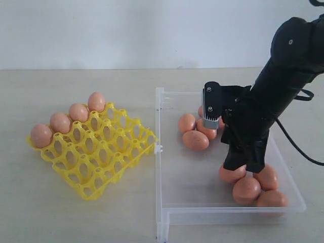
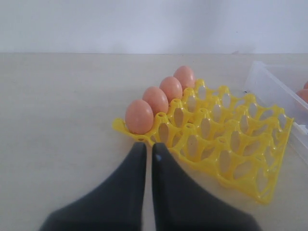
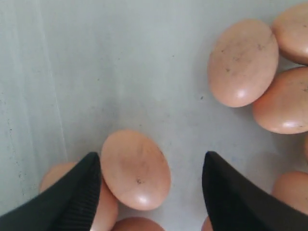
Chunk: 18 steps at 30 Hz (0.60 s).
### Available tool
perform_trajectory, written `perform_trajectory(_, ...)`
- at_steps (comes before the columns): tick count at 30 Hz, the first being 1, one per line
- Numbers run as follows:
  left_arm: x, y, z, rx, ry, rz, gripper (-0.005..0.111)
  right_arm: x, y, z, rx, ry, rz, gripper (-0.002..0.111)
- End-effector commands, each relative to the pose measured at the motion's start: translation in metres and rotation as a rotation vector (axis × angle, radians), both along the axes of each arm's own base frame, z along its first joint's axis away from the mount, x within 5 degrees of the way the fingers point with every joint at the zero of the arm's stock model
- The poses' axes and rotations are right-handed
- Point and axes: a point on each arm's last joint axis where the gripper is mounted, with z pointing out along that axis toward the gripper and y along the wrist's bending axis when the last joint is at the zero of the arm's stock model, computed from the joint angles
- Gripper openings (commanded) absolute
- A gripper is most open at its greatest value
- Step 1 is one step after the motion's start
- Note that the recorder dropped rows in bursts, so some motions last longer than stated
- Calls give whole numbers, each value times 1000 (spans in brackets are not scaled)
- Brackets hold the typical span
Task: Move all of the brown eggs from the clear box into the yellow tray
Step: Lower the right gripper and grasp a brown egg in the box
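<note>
Black arm [image 1: 291, 55], ribbed black fingers [image 3: 72, 202], perhaps silver-faced camera [image 1: 211, 114]

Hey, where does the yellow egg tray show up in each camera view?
Exterior view: the yellow tray lies left of the clear box.
Left wrist view: it fills the middle, just ahead of the left gripper.
Right wrist view: not in it.
Shared landmark: the four brown eggs lining one tray edge.

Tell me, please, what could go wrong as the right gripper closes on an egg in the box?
The egg between the open right gripper lies off-centre, close to one finger, so it may roll or slip when squeezed. A neighbour egg beside that finger could be knocked or pinched too.
</note>
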Motion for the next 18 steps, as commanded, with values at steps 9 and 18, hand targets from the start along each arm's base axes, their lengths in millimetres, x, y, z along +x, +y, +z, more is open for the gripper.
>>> perform_trajectory(9, 0, 0, 0, -5, -5, -5, 4, 4, 0, -40, -29, 126, 24, 54)
perform_trajectory(18, 0, 0, 0, -5, -5, -5, 4, 5, -1, -56, -47, 170, 7, 22)
